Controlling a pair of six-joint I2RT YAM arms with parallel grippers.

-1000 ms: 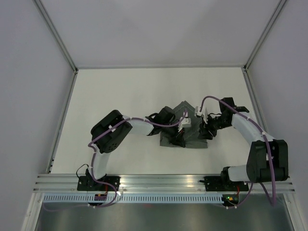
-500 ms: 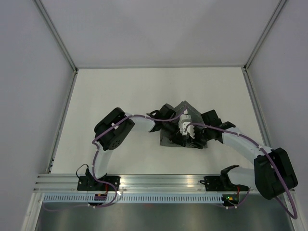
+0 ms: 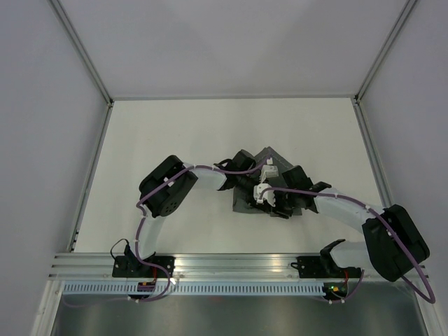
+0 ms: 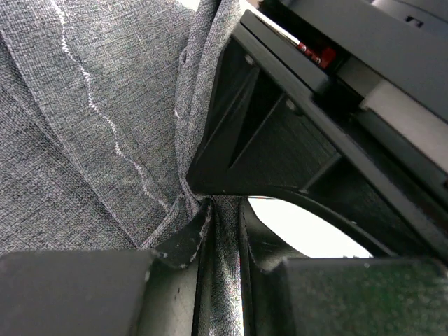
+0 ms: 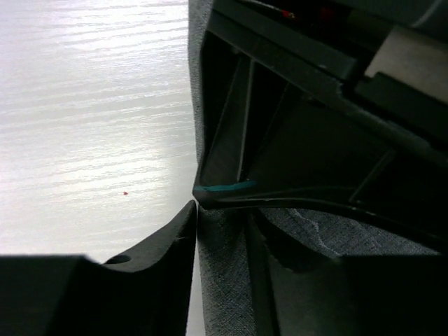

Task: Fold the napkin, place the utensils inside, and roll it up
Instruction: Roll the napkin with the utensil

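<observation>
the napkin [image 3: 242, 201] lies bunched a little right of the middle of the table [image 3: 175, 126], well away from every edge, with one corner peaking toward the far edge. both arms reach in and meet over it, nearly touching.

the left claw [image 4: 224, 217] is pinched narrow on a raised fold of the napkin. the cloth is gathered into a tight ridge between the two pads. we judge this grip to anchor the fold so that the layers do not slide.

the right claw [image 5: 220, 224] stands around the same ridge from the opposite side, with cloth filling the narrow gap between its fingers. we cannot tell whether it clamps the cloth or only brackets it. we judge that it is placed to take over or share the fold.

the napkin is a dark grey woven fabric, matte and soft, with a thin pale stitched line [image 4: 105, 119] wandering across its creases. the table is white with a faint wood grain. the fingers are black hard plastic with angled ribs.

no utensil shows in any view.
</observation>
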